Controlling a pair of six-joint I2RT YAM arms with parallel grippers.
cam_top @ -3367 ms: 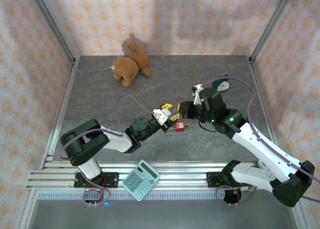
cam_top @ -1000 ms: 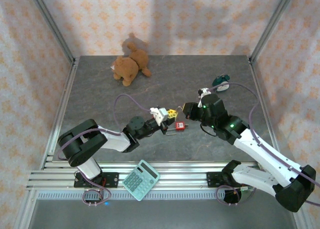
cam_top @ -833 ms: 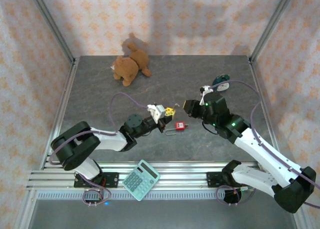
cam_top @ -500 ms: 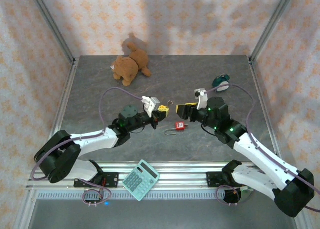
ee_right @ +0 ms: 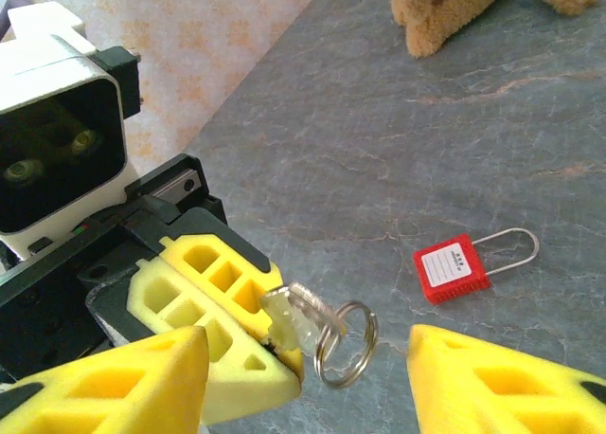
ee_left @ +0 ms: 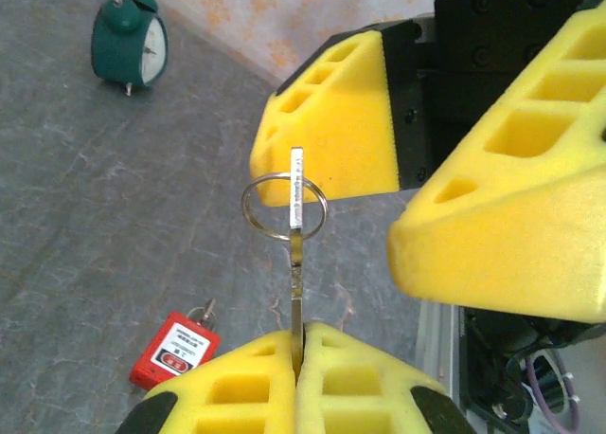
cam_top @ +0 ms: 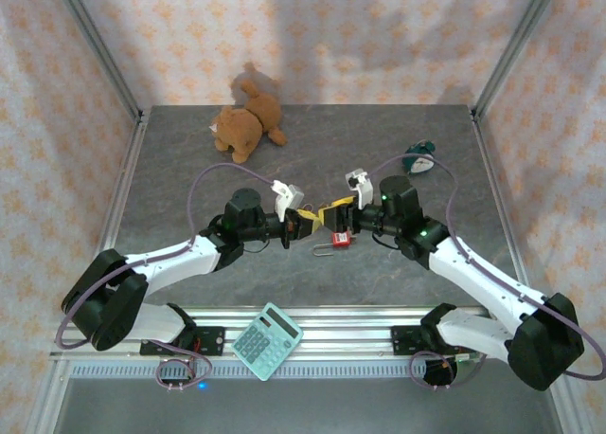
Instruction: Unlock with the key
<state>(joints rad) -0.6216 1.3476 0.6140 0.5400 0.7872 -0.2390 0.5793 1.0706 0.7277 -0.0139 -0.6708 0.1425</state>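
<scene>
- Progress: the key (ee_left: pixel 297 263) was off the bench (cam_top: pixel 189 188) and clamped by its blade in the left jaws. Its ring (ee_left: pixel 284 207) hung free at the exposed end.
- The right jaws were spread wide, one pad on each side of the ring and touching neither ring nor key. This was judged to be a handover about to take place.
- The padlock (cam_top: pixel 341 238) lay flat on the bench just near of the two sets of jaws, and nothing gripped it. Its shackle (ee_right: pixel 511 244) appeared shut.
- Judged done: the key lifted and presented.
- Judged left to do: settle the key in one set of jaws, steady the padlock, seat the blade in the keyway, turn it, and free the shackle. The keyway could not be made out.
- Surface: a grey, stone-patterned bench, flat and matte.
- Other items: a teddy bear (cam_top: pixel 246 126) at the far edge, a green clock (cam_top: pixel 419 157) far right, and a calculator (cam_top: pixel 267 339) on the near rail. All were well apart from the padlock.
- Room: walls (cam_top: pixel 331 36) papered in a pale floral print, with aluminium posts at the corners.
</scene>
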